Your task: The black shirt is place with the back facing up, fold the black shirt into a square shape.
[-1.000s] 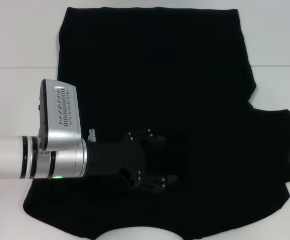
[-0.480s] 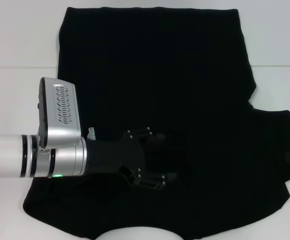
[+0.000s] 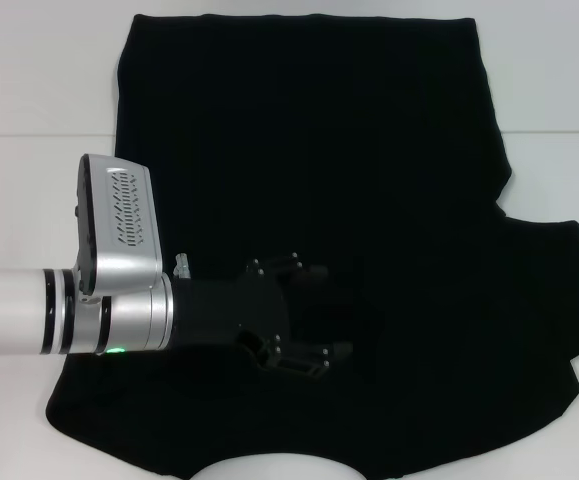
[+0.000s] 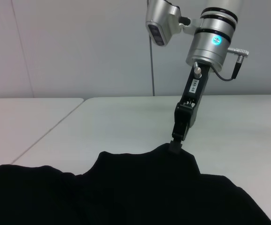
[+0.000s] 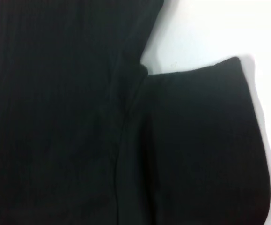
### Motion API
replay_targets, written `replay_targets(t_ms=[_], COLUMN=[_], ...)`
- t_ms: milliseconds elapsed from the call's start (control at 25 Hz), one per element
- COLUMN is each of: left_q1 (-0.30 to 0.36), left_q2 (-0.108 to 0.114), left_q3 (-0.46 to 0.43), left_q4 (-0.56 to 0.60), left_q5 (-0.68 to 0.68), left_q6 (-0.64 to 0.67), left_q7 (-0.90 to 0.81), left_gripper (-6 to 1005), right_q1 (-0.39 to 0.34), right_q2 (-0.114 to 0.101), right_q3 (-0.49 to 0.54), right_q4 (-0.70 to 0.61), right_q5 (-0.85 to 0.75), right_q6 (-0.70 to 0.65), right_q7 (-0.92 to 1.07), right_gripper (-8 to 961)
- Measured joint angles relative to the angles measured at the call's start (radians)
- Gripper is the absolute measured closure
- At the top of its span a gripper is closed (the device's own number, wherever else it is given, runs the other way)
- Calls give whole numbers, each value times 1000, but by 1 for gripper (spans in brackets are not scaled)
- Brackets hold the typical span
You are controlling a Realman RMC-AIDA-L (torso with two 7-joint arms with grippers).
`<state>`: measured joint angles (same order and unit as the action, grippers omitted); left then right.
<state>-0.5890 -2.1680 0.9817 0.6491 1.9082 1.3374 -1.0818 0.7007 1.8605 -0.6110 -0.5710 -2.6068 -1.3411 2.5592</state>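
Flat lies one black shirt (image 3: 369, 180); left hand (image 3: 314, 320) spread apart; right hand (image 4: 177, 143) clamps its sleeve.

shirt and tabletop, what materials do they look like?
Black shirt: soft matte knit cloth, likely cotton jersey; it drapes limp, and the right wrist view shows a stitched sleeve seam. Table: hard, smooth white panels, probably laminate, with a faint sheen and a visible joint line.
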Motion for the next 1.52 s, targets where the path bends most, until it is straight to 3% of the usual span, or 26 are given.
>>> replay_targets(t_ms=[40,240,1040,1520], left_q1=[0,0,0,-3], left_q2=[0,-1,-3,0], left_q3=[0,0,0,-9], left_q4=[0,0,-2,3], left_q5=[0,0,-27,-28], left_q6=[0,-3,-28,-33], left_q7=[-1,-12,-27,-54], left_gripper=[77,81,97,107], right_q1=[0,-10,30,143], right_q2=[0,2,10,64], right_q3=[0,0,-7,-51], right_q4=[-3,-52,-182,-192], right_q5=[0,1,16,43], right_q6=[4,34,28,-92], right_q7=[0,-2,-61,-158], right_gripper=[893,948,949,949])
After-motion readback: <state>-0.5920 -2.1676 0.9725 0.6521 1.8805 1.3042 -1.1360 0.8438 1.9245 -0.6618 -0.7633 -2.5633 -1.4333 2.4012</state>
